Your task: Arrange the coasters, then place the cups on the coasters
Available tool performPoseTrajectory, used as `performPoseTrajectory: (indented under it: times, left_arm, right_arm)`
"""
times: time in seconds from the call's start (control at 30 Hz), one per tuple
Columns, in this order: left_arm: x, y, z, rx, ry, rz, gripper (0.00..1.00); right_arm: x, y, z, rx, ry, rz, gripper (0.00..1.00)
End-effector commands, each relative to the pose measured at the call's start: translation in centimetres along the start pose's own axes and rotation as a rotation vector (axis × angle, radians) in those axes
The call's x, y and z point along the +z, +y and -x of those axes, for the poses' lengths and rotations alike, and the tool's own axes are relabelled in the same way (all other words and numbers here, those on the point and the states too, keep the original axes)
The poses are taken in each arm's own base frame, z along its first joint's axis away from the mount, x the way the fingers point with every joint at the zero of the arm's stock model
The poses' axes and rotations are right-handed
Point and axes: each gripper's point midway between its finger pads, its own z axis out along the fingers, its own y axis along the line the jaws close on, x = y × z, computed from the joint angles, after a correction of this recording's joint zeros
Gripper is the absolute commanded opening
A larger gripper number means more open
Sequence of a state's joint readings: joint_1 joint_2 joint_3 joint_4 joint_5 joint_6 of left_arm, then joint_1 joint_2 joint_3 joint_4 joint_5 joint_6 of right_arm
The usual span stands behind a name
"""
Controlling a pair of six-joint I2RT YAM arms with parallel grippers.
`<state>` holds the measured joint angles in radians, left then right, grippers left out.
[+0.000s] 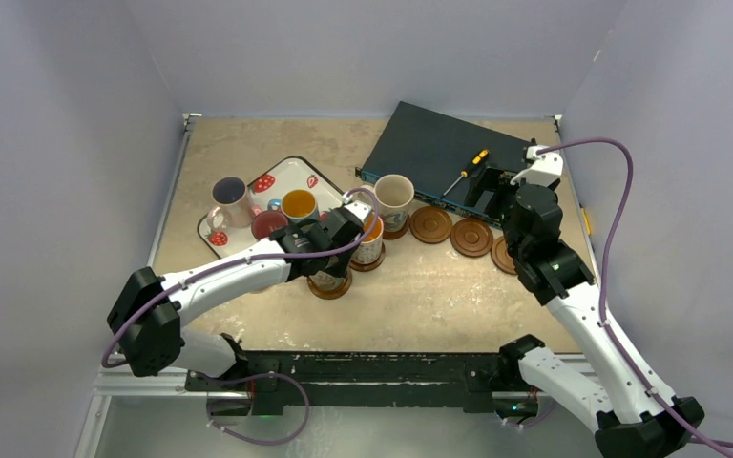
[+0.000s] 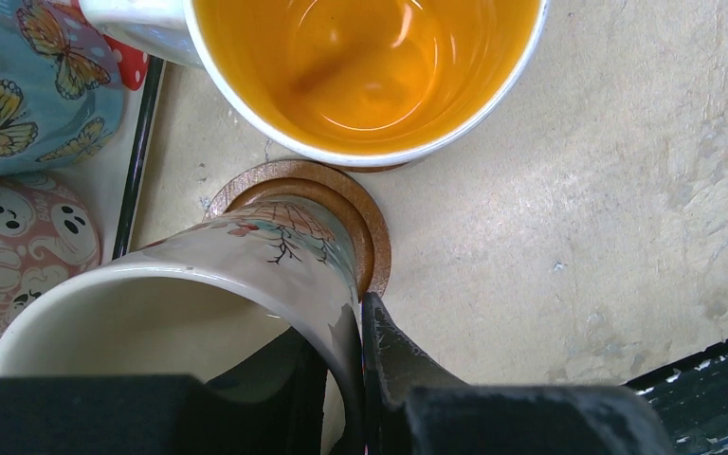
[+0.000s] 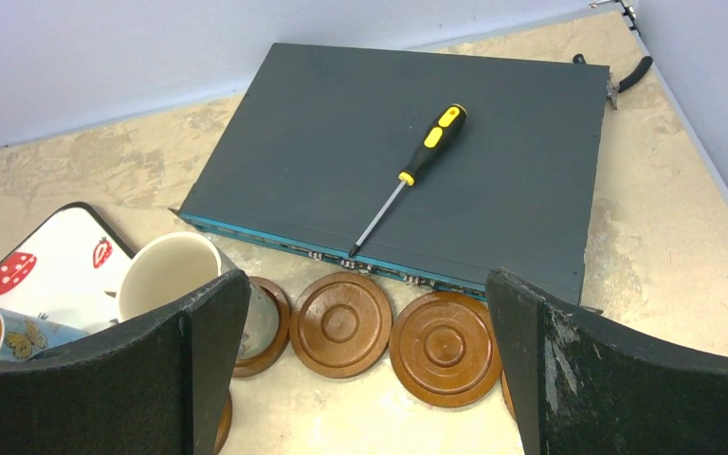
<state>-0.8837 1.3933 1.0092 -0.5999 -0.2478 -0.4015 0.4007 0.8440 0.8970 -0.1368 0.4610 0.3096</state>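
Left gripper (image 2: 358, 327) is pinched nearly closed on the wall of a patterned mug (image 2: 275, 242), one finger inside the rim, one outside. That mug sits right over a coaster (image 2: 365, 223) at the front of the table; whether its base is fully down, I can't tell. Just behind it, an orange-lined mug (image 2: 370, 76) stands on a second coaster (image 1: 366, 266). Further back and right, a cream mug (image 1: 394, 194) is on a third coaster (image 3: 270, 327).

Over to the right gripper (image 3: 368, 284): jaws spread wide, nothing in them. It looks down on a fourth coaster (image 3: 339, 324) and a fifth coaster (image 3: 445, 346), both bare, side by side along the edge of a dark box (image 3: 493, 190). A screwdriver (image 3: 427, 152) lies on top of the box. A sixth coaster (image 1: 502, 256) shows partly from under the right arm.

On the tray (image 1: 288, 175) at the left stand three more: a butterfly mug (image 2: 19, 95), a pink mug (image 2: 19, 246) and a purple-lined mug (image 1: 230, 196).
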Motion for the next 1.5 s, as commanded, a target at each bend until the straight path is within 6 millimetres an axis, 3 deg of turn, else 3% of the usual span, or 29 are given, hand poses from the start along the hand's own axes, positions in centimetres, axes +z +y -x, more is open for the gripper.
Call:
performPoseTrajectory:
  times: [0.0,0.27,0.4,0.77,0.87,1.03,1.3,1.47]
  left_arm:
    - [0.4,0.5,1.3,-0.012,-0.036,0.034,0.07]
    - [-0.3,0.0,2.2,-0.024,-0.05,0.011,0.3]
    - [-1.2,-0.3,2.7,-0.03,-0.055,-0.008,0.37]
    - [-6.3,-1.2,7.5,-0.067,-0.167,-0.081,0.64]
    - [-7.7,-0.6,9.4,-0.061,-0.21,-0.066,0.7]
    - [-7.7,3.7,11.7,-0.096,-0.236,0.019,0.74]
    - [-7.3,16.3,14.4,-0.435,-0.338,0.184,0.74]
    - [-7.4,22.3,14.0,-0.726,-0.466,0.228,0.74]
  right_arm:
    - [-0.1,0.0,0.9,0.009,-0.034,-0.002,0.98]
    - [-0.2,0.0,1.0,0.01,-0.035,-0.005,0.98]
    - [-0.2,-0.1,0.9,0.01,-0.035,-0.005,0.98]
    - [-0.5,0.2,1.6,0.018,-0.05,0.013,0.98]
    - [-0.7,0.4,1.8,0.007,-0.052,0.027,0.98]
    - [-1.0,1.8,2.3,-0.016,-0.069,0.116,0.98]
    - [-0.9,3.1,1.9,-0.036,-0.057,0.186,0.98]
    - [-1.0,3.3,1.9,-0.041,-0.057,0.201,0.98]
